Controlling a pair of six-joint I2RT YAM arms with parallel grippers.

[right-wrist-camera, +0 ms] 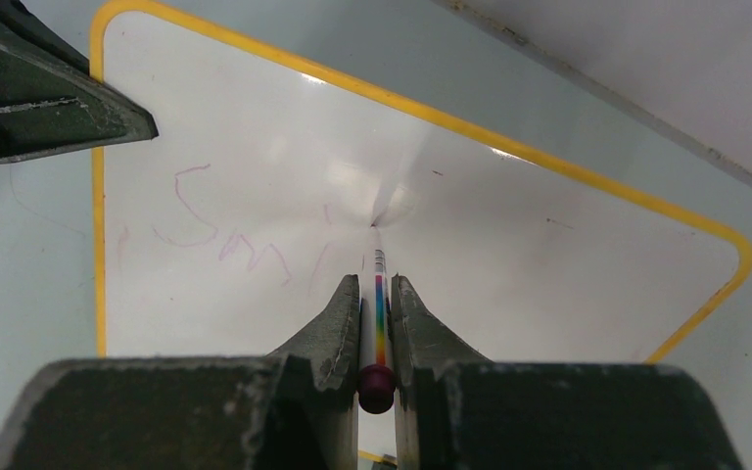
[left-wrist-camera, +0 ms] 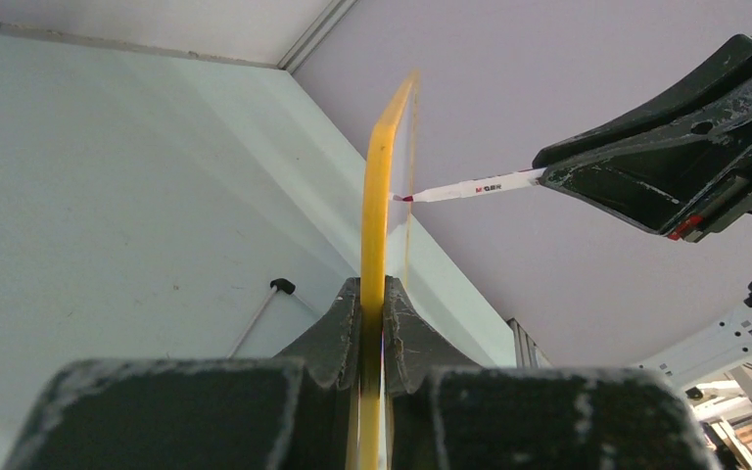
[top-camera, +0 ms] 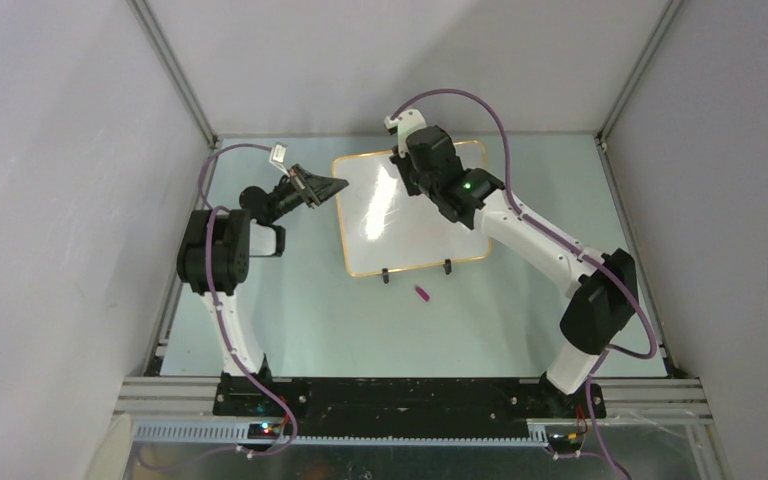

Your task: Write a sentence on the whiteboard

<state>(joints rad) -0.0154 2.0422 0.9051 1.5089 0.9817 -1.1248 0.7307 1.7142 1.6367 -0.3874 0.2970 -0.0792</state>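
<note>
From above, the glossy white whiteboard [top-camera: 400, 238], orange-yellow framed, with two black clip feet [top-camera: 386, 272], is held up over the table [top-camera: 290, 300], the left gripper [top-camera: 338, 186] at its left edge. Left wrist: those jaws clamp the frame. Right wrist: the right gripper [right-wrist-camera: 377, 282] pinches a marker [right-wrist-camera: 379, 313], tip on the board beside faint pink letters [right-wrist-camera: 245, 245].

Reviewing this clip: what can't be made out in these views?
Top view: any writing on the whiteboard is too small and lost in glare; the small purple item near it is too small to identify.
Left wrist: the board is edge-on, so its face is hidden.
Right wrist: the pink strokes are too faint to read; the right gripper hides the board's near edge.
</note>
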